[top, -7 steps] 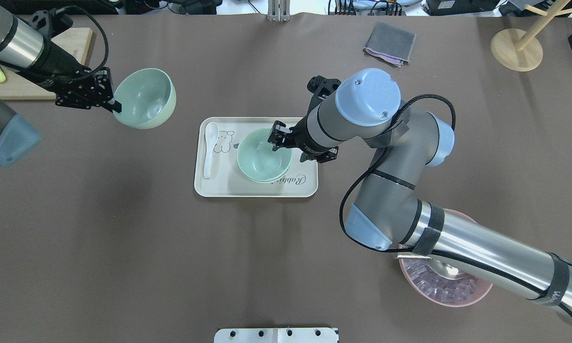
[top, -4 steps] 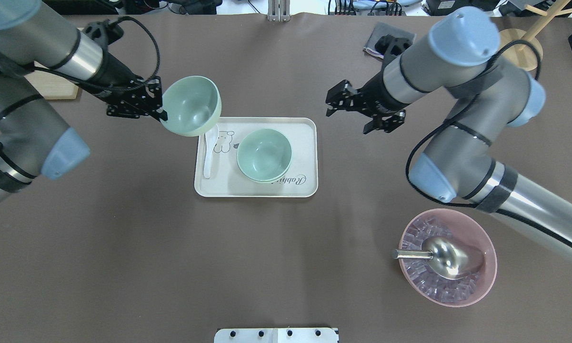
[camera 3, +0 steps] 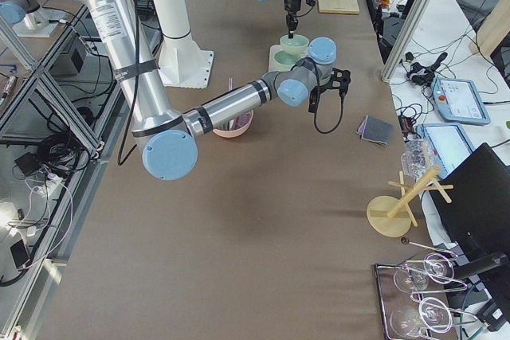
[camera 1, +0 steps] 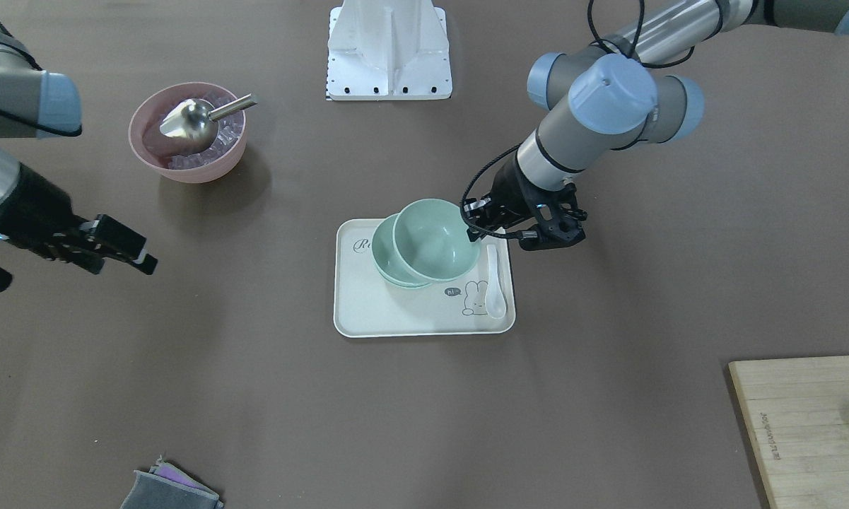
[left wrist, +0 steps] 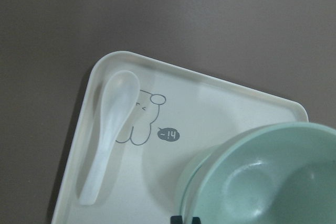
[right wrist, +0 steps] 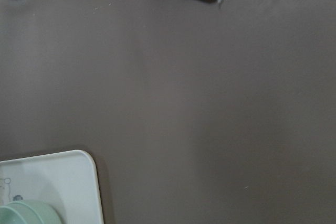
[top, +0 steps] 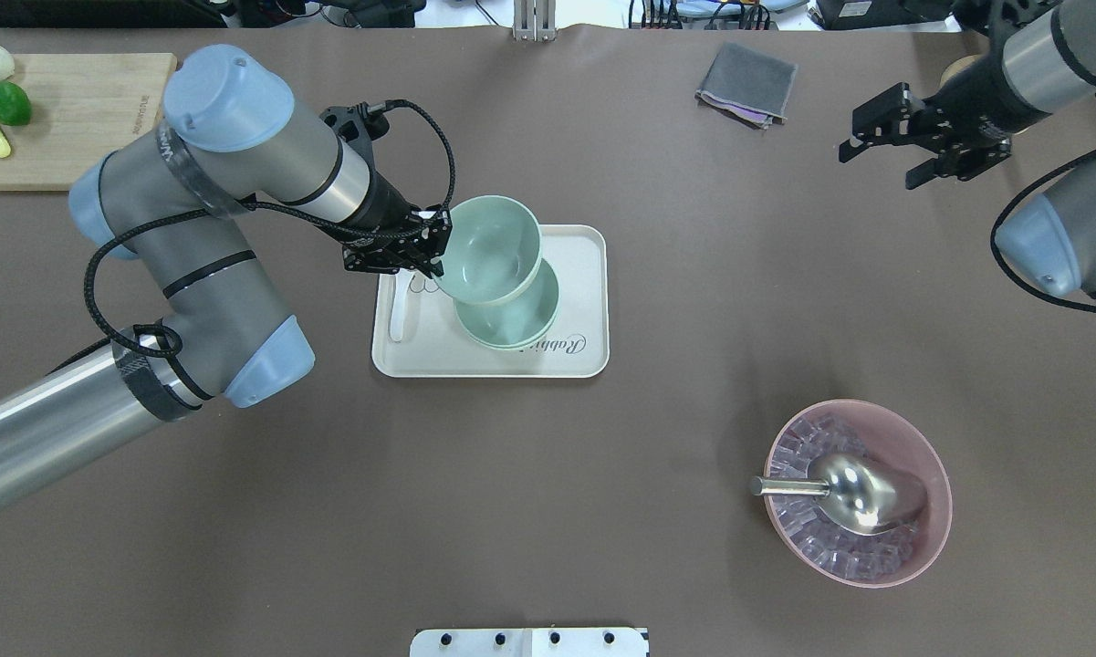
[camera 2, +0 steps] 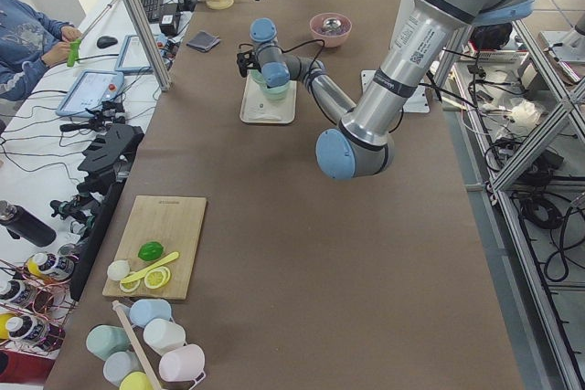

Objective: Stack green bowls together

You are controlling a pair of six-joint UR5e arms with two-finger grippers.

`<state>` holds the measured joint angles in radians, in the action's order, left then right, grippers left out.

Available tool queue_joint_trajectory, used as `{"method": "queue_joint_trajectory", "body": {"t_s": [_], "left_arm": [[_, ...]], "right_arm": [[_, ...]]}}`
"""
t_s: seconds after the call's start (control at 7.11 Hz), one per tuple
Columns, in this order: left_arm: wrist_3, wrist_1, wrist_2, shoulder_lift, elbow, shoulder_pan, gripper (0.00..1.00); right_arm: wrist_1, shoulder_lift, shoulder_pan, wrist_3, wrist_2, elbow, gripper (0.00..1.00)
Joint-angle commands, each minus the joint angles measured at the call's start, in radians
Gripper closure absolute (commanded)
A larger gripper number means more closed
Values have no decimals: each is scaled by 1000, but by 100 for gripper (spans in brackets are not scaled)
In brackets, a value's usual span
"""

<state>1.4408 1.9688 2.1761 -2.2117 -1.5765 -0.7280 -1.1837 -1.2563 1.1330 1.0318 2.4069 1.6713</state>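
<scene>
Bowl-stacking, close to done. Left gripper [top: 431, 255] shut tight on the rim of one green bowl [top: 493, 246], on the side toward the table's left edge. Holds it up in the air, tipped a bit, partly over the nested bowls [top: 520, 317], two by the look of it, on the tray [top: 587, 274] in the middle of the table. Grips by the rim to leave the round bottom free for sliding into the bowl below. Not down inside yet; off toward the tray's far-left corner. Hard to tell if touching the stack.

White spoon [top: 400, 315] along the tray's left edge, right by the gripper, so best to keep clear of it.

Right gripper [top: 913, 144] near the table's far-right corner, fingers wide apart, nothing in them, still moving, likely to leave room.

Pink bowl [top: 938, 511] with metal scoop [top: 862, 493] near the front-right corner, not part of the job.

Next, probably: slide over the stack, level out, lower, let go.
</scene>
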Motion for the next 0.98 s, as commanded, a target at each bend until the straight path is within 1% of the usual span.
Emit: {"method": "queue_joint_trajectory", "body": {"t_s": [0.0, 0.28, 0.42, 0.7, 0.84], "left_arm": [[4, -1, -1, -14, -5, 12, 100], [4, -1, -2, -10, -13, 15, 100], [4, -1, -4, -11, -14, 25, 100], [4, 2, -2, -13, -13, 39, 100], [1, 8, -1, -5, -11, 39, 30]], "right_arm": [[1, -41, 40, -113, 5, -31, 0], [1, -48, 57, -128, 6, -33, 0], [1, -64, 73, -168, 6, -33, 0], [1, -64, 79, -170, 9, -30, 0], [1, -64, 80, -170, 12, -31, 0]]}}
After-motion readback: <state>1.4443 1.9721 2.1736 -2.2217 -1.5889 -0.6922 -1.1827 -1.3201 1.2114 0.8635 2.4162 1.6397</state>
